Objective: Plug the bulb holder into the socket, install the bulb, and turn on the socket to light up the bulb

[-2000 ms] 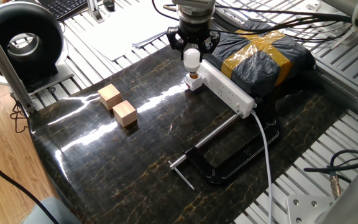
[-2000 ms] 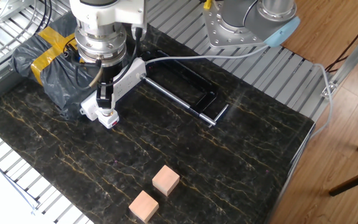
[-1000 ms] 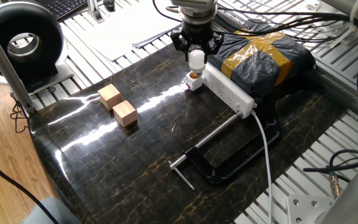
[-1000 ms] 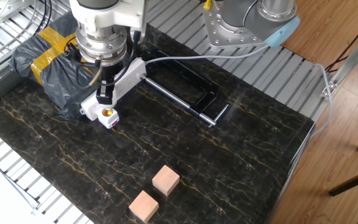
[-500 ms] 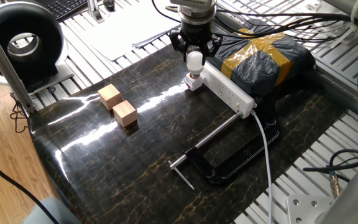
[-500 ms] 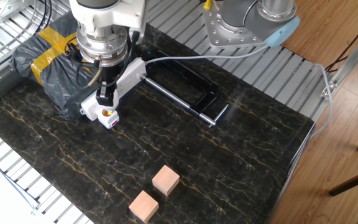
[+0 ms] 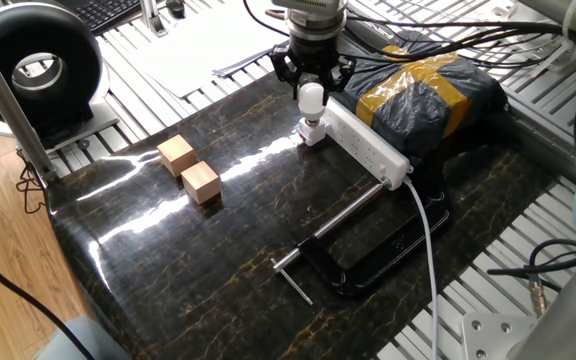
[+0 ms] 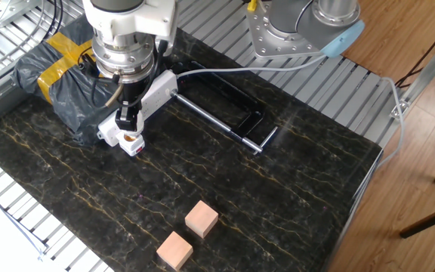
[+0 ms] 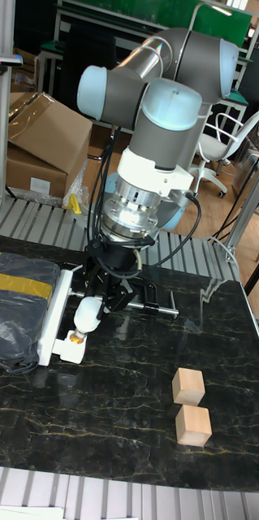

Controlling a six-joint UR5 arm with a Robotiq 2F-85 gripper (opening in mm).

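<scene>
Dark marbled table (image 7: 218,270) bordered by slatted metal decking is shown from three sides. The socket (image 7: 365,148) is laid along the far part of the table, beside a black bag (image 7: 423,95) banded with yellow tape, and its white cable (image 7: 430,240) is led off across a black clamp (image 7: 353,262). The holder (image 9: 71,345) is seen plugged into the end of the socket, its copper opening facing up. The bulb (image 7: 311,97) is held in the closed jaws of the gripper (image 7: 312,92), tilted slightly in the tall view, with its base set at the opening. Whether the base is seated in the thread cannot be judged from these views. Two wooden cubes (image 7: 190,169) are placed just beside each other, well apart from the socket. A round black fan (image 7: 33,65) is visible off the table.
</scene>
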